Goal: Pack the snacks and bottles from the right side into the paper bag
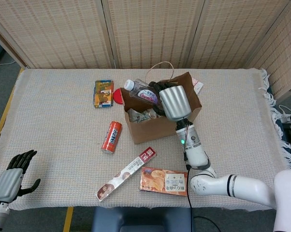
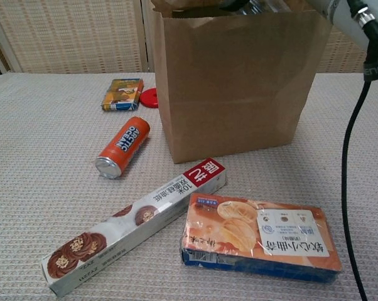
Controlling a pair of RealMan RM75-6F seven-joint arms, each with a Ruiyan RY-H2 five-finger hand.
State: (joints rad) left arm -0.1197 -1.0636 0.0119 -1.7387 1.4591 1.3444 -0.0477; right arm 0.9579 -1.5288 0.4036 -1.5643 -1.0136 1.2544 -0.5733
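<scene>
Cloth [image 1: 53, 121] covers table, wicker screens [image 1: 150, 29] behind.

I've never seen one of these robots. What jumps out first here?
The silver right robot hand stands out, holding a clear plastic bottle over the open brown paper bag at the table's middle. In front of the bag lie an orange can, a long box of baking paper and an orange biscuit pack.
</scene>
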